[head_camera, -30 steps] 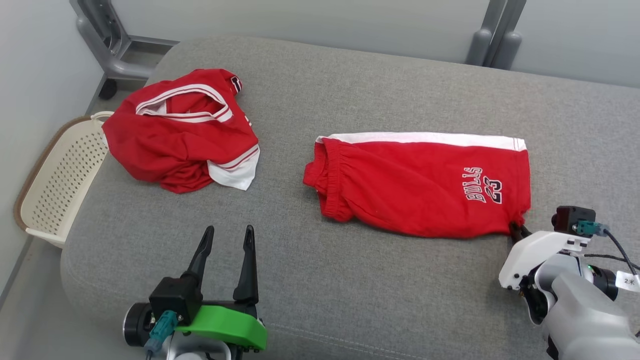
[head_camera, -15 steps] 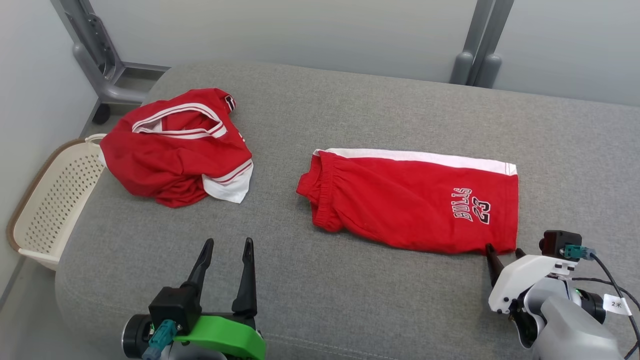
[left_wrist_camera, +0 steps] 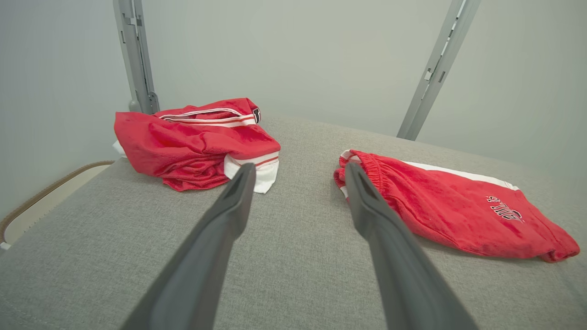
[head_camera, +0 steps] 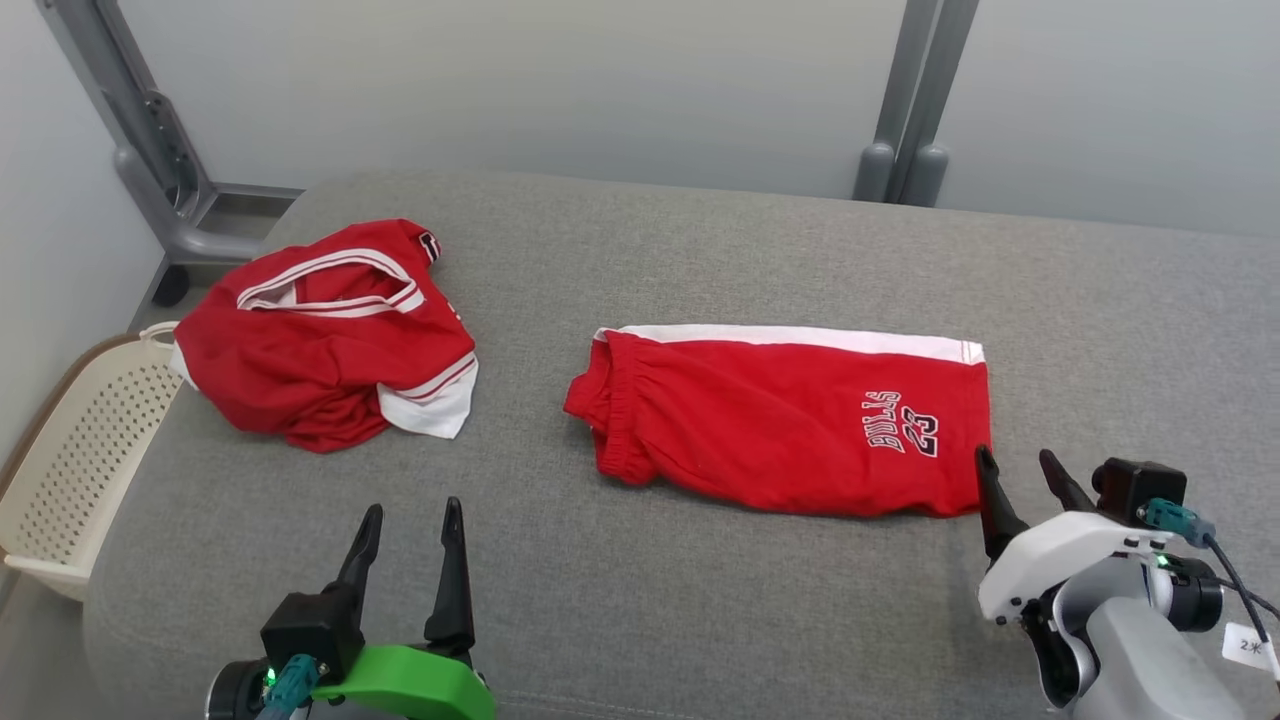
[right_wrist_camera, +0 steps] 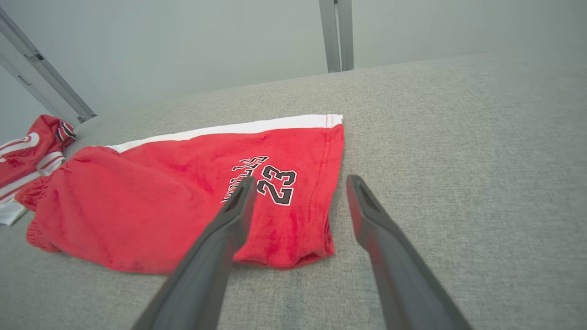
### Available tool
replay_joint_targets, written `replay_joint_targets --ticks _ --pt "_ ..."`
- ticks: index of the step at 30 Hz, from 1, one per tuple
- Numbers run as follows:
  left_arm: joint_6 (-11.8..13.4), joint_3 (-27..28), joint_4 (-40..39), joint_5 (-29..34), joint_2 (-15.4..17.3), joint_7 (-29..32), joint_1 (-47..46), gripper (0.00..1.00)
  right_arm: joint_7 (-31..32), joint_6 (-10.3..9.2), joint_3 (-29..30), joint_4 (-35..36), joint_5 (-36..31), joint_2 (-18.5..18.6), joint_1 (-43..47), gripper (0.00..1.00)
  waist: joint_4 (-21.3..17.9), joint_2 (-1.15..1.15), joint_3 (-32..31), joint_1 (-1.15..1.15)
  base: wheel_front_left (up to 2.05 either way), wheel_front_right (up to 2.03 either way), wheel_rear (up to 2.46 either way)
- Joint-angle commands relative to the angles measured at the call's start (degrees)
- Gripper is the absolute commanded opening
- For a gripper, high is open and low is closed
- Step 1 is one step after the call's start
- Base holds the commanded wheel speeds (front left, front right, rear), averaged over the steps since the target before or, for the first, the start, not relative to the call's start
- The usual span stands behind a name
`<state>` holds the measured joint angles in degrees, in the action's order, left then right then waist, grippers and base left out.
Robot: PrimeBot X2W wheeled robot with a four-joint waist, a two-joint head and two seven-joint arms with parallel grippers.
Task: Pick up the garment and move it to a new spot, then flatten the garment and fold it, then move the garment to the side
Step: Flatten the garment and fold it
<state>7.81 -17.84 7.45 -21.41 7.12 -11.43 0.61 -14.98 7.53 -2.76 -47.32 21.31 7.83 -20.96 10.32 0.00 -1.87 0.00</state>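
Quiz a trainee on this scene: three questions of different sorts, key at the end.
1. True or false: the right gripper is shut on the shorts.
2. Which number is printed on the shorts? A) 32 B) 23 C) 45
3. Fill in: the crumpled jersey lies nearer the ___ gripper.
Key: 1 false, its jaws stand open at the shorts' corner; 2 B; 3 left gripper.
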Motion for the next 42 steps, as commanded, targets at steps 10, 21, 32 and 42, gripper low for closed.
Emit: replay_joint_targets --ticks 10,21,32,42 --pt "0.42 0.39 2.53 0.65 2.19 -1.12 1.93 1.00 -0.14 -0.08 8.44 20.63 -15.20 -4.58 12.43 1.00 -3.54 0.00 -3.20 0.00 0.00 0.00 0.00" --pt "-1.50 0.36 4.77 -0.52 4.38 -1.54 3.35 1.00 0.39 -0.08 5.95 31.49 -13.78 -4.88 21.65 1.00 -5.54 0.00 -5.35 0.00 0.00 0.00 0.00" --pt "-0.97 3.24 5.66 -3.12 4.34 -2.66 4.35 1.00 2.49 -0.08 4.05 32.37 -11.67 -4.88 24.33 1.00 -6.55 0.00 -6.37 0.00 0.00 0.00 0.00" --pt "-1.65 3.08 5.57 -3.30 5.21 -2.87 3.51 1.00 3.05 -0.08 4.51 33.11 -10.40 -4.89 24.15 1.00 -6.13 0.00 -5.52 0.00 0.00 0.00 0.00"
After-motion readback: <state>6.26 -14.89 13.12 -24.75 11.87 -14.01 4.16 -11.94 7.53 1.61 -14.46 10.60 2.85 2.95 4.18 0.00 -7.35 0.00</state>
